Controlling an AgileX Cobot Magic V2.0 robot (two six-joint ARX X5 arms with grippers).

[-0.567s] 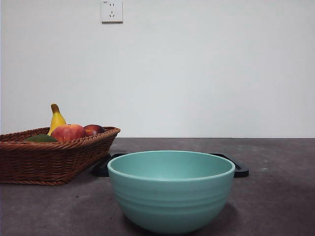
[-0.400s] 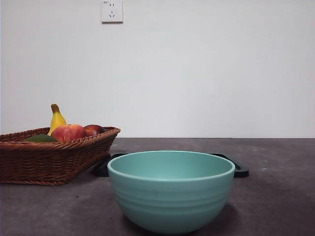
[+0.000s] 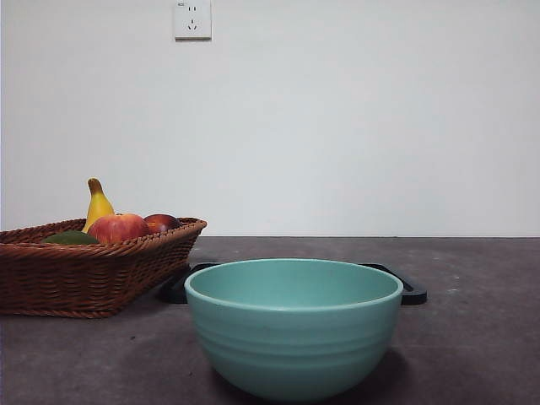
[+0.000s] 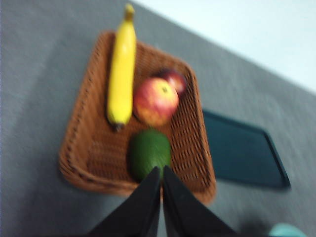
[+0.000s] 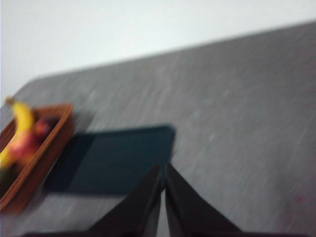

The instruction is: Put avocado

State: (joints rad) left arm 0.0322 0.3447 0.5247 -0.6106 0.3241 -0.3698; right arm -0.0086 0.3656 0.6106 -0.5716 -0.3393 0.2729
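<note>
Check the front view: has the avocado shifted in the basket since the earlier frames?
No. The avocado lies at the same spot behind the basket rim, left of the apple, as before.

Between the earlier front views and this one, nothing shifts: no object on the table takes a new place, no arm enters the picture, and no fruit leaves the wicker basket (image 3: pixel 93 274) at the table's left edge.
</note>
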